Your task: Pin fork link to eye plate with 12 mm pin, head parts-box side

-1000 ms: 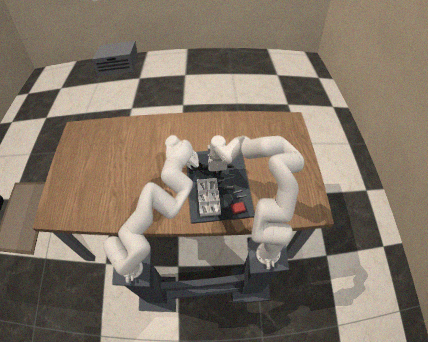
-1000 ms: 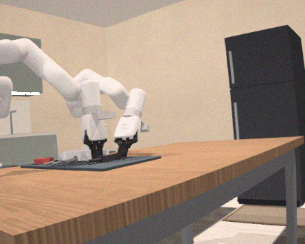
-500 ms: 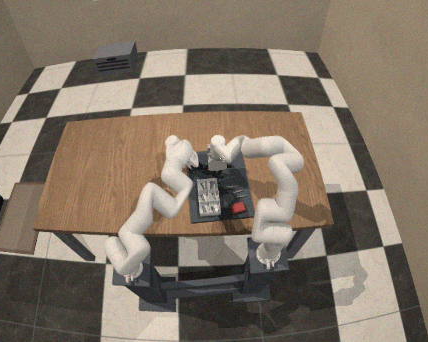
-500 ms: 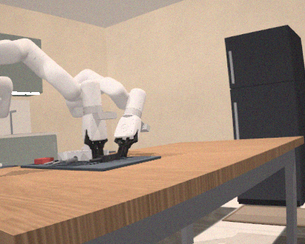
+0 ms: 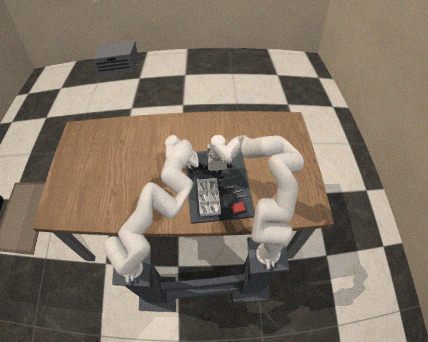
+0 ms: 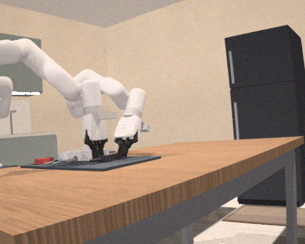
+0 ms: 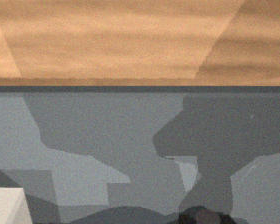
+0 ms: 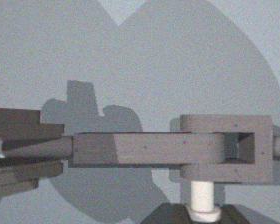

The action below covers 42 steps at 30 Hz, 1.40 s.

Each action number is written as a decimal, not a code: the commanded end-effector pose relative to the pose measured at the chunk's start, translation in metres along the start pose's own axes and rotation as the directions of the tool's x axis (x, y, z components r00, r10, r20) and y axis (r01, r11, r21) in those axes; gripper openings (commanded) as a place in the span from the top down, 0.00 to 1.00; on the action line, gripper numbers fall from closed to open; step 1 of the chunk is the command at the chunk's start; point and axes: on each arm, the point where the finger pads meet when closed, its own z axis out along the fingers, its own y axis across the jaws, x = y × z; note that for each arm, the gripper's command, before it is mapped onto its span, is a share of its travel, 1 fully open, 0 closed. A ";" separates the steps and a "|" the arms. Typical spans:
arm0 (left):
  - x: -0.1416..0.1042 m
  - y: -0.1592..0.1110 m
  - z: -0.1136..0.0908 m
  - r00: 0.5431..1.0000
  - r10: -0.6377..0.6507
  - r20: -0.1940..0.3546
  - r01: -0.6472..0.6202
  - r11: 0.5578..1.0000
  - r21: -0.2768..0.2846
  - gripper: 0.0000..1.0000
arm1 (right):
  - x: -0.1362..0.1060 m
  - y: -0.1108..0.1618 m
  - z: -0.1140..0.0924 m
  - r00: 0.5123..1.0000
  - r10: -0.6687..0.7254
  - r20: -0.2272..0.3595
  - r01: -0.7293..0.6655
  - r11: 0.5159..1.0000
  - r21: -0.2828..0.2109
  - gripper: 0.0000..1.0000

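Pin started into the fork on the box side, head standing off the cheek

The right gripper (image 5: 216, 171) (image 6: 98, 157) (image 8: 205, 218) is pinched on the white pin (image 8: 202, 195) at its head. Just ahead of its fingertips, the shank meets the near cheek of the fork link (image 8: 263, 150); bare shank shows between head and cheek. The eye plate (image 8: 146, 147) has its end between the cheeks, and off to one side the left gripper (image 5: 201, 170) (image 6: 122, 155) (image 7: 206, 217) is closed on its stem.

The parts are lined up and the pin is on the parts-box side, as asked. How deep it reaches is hidden; no tip shows past the far cheek. What seems left is to push it through until the head seats, then let go. A skewed push could jam it.

Below both grippers lies the dark mat (image 5: 226, 218) (image 6: 104, 167) (image 7: 116, 110) (image 8: 21, 50), with the parts box (image 5: 209, 214) (image 6: 73, 154) and a red block (image 5: 238, 207) (image 6: 43, 160) on the arms' base side. Beyond spreads the wooden table (image 5: 111, 175) (image 6: 168, 168) (image 7: 91, 40), then a checkered floor (image 5: 231, 90) and a black fridge (image 6: 261, 64).
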 end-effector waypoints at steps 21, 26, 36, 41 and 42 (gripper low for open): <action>-0.002 0.001 -0.002 1.000 0.003 0.002 -0.003 1.000 -0.002 1.00 | 0.008 -0.001 -0.002 1.000 0.001 -0.007 -0.001 1.000 0.002 1.00; -0.002 0.001 -0.002 1.000 0.003 0.002 -0.003 1.000 -0.002 1.00 | 0.009 -0.001 -0.002 1.000 0.001 -0.007 -0.001 1.000 0.002 1.00; -0.002 0.001 -0.002 1.000 0.003 0.002 -0.003 1.000 -0.002 1.00 | 0.010 -0.001 -0.002 1.000 0.001 -0.007 -0.001 1.000 0.002 1.00; -0.002 0.001 -0.002 1.000 0.003 0.002 -0.003 1.000 -0.002 1.00 | 0.010 -0.001 -0.002 1.000 0.001 -0.007 -0.001 1.000 0.002 1.00; -0.002 0.001 -0.002 1.000 0.003 0.002 -0.003 1.000 -0.002 1.00 | 0.010 -0.001 -0.002 1.000 0.001 -0.007 -0.001 1.000 0.002 1.00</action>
